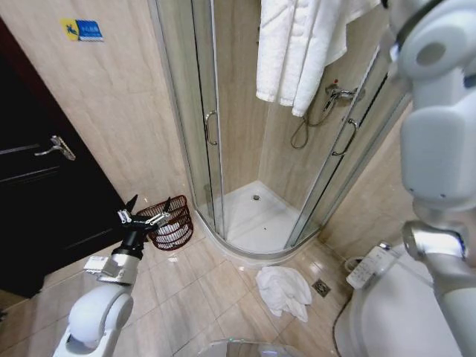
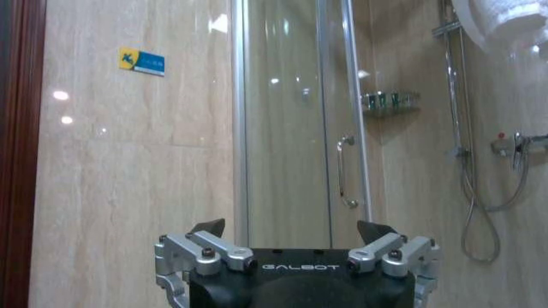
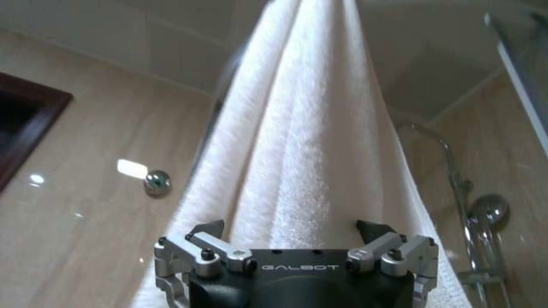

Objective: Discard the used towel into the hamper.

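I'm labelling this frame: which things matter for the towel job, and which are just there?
Job: hanging towel, hamper, right claw open at the towel, left claw open near the hamper.
Just there: floor towel, shower stall, toilet, door.

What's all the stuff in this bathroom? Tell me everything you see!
hanging towel: one, white, draped high over the shower glass, just in front of the right claw
floor towel: one, white, crumpled on the tiles by the shower
hamper: one, dark reddish-brown, on the floor left of the shower, something white inside
shower: one, glass doors, white tray
door: one, dark, far left, silver handle
sticker: one, blue and yellow, on the wall
toilet: one, white, lower right
left claw: one, black and silver, open, near the hamper
right claw: one, black and silver, open, at the hanging towel
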Tool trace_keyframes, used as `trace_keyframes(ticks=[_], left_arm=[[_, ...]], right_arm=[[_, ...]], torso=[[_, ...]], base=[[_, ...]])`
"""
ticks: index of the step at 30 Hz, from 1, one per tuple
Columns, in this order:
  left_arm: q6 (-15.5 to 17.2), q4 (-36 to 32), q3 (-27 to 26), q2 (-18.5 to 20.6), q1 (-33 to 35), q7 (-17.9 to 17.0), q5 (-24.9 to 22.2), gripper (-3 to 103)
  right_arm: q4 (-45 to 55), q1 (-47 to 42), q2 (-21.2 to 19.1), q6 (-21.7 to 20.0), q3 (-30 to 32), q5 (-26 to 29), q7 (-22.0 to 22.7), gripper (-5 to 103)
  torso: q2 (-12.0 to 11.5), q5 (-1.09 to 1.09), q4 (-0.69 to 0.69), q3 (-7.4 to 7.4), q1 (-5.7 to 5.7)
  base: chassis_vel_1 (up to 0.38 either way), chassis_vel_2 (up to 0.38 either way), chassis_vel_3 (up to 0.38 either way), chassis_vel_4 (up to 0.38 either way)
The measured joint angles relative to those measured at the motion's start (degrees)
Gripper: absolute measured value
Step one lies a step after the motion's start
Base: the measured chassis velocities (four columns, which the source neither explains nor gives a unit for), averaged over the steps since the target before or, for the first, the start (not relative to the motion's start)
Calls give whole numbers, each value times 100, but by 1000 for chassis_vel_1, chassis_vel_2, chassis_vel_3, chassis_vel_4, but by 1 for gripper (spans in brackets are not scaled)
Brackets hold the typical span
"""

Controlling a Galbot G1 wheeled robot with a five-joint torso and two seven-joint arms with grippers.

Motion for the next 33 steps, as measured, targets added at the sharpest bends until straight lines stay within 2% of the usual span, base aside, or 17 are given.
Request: trace_keyframes(ticks=[4,6,7,10,11,12,15,18,19,21,23,28,33], left_arm=[[-23,-30,7,-9,-5,0,0,100],[-54,-32,3,-23,-1,0,0,100],[-54,-32,3,-23,-1,0,0,100],[-139,-32,-77,-49,49,-1,-2,100],[-139,-32,-77,-49,49,-1,-2,100],[-157,-32,-108,-53,70,3,-9,100],[-181,-32,-162,-62,91,15,-28,100],[-199,-29,-191,-72,98,19,-39,100],[-199,-29,-191,-72,98,19,-39,100],[-202,-29,-195,-73,99,19,-41,100],[-202,-29,-196,-73,100,19,-41,100],[-205,-29,-200,-71,112,20,-41,100],[-216,-37,-199,-73,128,21,-36,100]], right_arm=[[-396,161,153,48,-156,-45,-79,103],[-572,173,219,166,-202,-136,-203,95],[-572,173,219,166,-202,-136,-203,95],[-676,159,272,290,-246,-226,-253,80],[-676,159,272,290,-246,-226,-253,80],[-692,154,271,308,-263,-231,-256,74],[-715,152,268,324,-292,-232,-264,69],[-739,153,283,337,-314,-232,-266,52],[-739,153,283,337,-314,-232,-266,52],[-756,153,291,342,-322,-233,-266,41],[-758,153,291,345,-326,-232,-266,41],[-697,72,256,349,-330,-227,-271,15],[-610,8,211,348,-329,-193,-269,8]], torso=[[-2,-1,1,-1,0],[-3,0,1,-1,0],[-3,0,1,-1,0],[-4,0,0,-3,-1],[-4,0,0,-3,-1],[-4,0,0,-3,-1],[-4,0,0,-3,-2],[-5,0,0,-4,-2],[-5,0,0,-4,-2],[-6,0,0,-4,-2],[-6,0,0,-4,-2],[-7,0,0,-5,-3],[-7,0,0,-5,-3]], base=[[0,0,0,0],[0,0,0,0],[0,0,0,0],[0,0,0,0],[0,0,0,0],[0,0,0,0],[0,0,0,0],[0,0,0,0],[0,0,0,0],[0,0,0,0],[0,0,0,0],[0,0,0,0],[0,0,0,0]])
